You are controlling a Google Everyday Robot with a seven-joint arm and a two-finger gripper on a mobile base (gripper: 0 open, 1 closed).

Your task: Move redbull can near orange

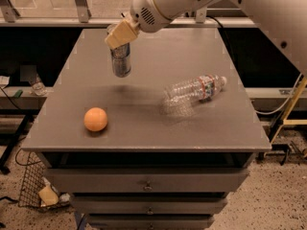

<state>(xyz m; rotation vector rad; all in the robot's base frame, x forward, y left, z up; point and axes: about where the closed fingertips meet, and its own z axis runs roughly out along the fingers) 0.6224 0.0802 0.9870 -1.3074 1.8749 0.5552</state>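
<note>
The redbull can (121,61) is a slim silver can with bluish markings, held upright in the air above the grey table (153,128), left of its middle. My gripper (120,35) comes in from the upper right and is shut on the can's top, its tan fingers (122,33) covering the lid. The orange (95,119) sits on the table near the front left, below and a little left of the can, with a clear gap between them.
A clear plastic water bottle (194,90) lies on its side right of the middle. The table's front edge (144,147) is close below the orange. Drawers sit under the table; a wire basket (36,190) stands on the floor at left.
</note>
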